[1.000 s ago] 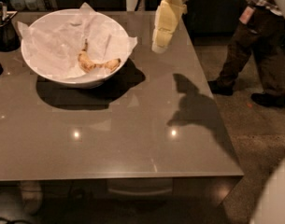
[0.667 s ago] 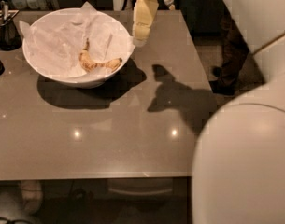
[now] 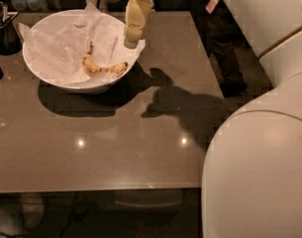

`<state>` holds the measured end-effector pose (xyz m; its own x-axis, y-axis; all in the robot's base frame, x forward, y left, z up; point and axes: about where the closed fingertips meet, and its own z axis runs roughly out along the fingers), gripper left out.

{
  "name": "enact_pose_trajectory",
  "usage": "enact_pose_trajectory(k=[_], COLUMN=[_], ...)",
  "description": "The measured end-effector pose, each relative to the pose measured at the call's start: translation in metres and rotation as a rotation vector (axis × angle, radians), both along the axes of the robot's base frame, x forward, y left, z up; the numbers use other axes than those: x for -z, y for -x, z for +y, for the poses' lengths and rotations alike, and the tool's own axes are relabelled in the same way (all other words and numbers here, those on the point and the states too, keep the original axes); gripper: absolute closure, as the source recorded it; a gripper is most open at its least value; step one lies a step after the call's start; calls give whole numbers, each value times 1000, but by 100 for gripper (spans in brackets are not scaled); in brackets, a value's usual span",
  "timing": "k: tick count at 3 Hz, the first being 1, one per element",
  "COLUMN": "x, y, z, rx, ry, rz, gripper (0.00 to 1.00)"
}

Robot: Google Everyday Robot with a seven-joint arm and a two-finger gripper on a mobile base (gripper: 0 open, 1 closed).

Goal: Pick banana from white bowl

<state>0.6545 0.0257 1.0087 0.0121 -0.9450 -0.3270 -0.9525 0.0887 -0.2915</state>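
Note:
The banana, yellow with brown spots, lies curved inside the white bowl, on the crumpled white paper that lines it. The bowl stands at the far left of the grey table. My gripper hangs above the bowl's right rim, to the right of and above the banana, pointing down. It holds nothing that I can see.
A dark container with utensils stands at the table's far left edge. A person's legs are beyond the table's right side. My white arm fills the lower right. The arm's shadow falls on the table.
The gripper has moved left, from beside the bowl to over its right rim. My arm has swung further into the right of the view. The banana has not moved.

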Motion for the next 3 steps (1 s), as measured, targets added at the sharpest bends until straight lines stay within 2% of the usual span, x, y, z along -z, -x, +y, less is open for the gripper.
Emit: enact_pose_trajectory(k=[2, 3], x=[21, 25], y=[17, 11], z=[68, 90], rx=[19, 39], ry=[-18, -15], rz=[94, 121], gripper=[0, 0])
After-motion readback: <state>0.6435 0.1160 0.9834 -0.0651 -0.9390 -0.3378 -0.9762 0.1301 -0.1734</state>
